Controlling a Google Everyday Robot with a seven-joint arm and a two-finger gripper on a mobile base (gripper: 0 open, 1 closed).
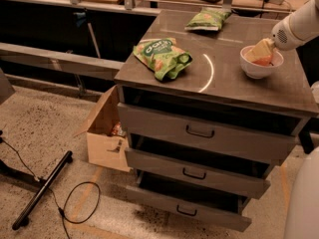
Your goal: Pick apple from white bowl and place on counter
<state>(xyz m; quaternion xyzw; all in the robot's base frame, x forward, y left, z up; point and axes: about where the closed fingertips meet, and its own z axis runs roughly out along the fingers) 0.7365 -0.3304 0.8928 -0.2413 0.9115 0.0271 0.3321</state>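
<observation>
Tool (261,54) in white bowl (256,72) w/ apple (267,61)

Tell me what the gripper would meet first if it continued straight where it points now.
Probably the apple: the gripper points down and left into the white bowl, right over the fruit. Depth is unclear.

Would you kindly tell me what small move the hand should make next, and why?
Probably a short, straight lift once the grasp is sure. The hand is down inside the white bowl, right over the apple, which sits in the bowl and not yet on the counter.
</observation>
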